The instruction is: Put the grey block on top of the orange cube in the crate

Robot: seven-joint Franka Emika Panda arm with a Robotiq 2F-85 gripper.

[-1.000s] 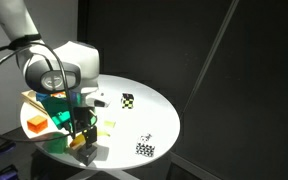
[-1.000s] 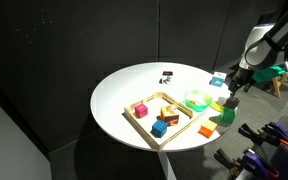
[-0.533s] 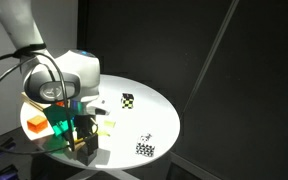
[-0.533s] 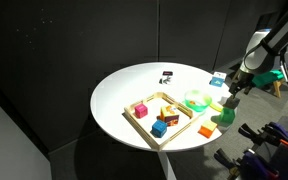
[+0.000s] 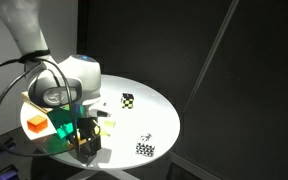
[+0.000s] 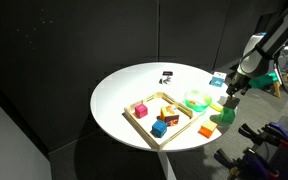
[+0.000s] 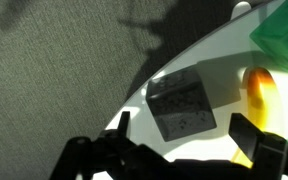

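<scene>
The gripper hangs with its fingers apart. In the wrist view the grey block lies flat between them, at the 3 o'clock edge of the table. The crate, holding the orange cube, sits well apart toward 6 o'clock.

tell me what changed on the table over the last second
The gripper came down a little by the edge of the table. It stays open and has taken hold of nothing; the grey block lies on the table just ahead of its fingers in the wrist view. The crate, the green bowl and the checkered cubes have not moved.
</scene>
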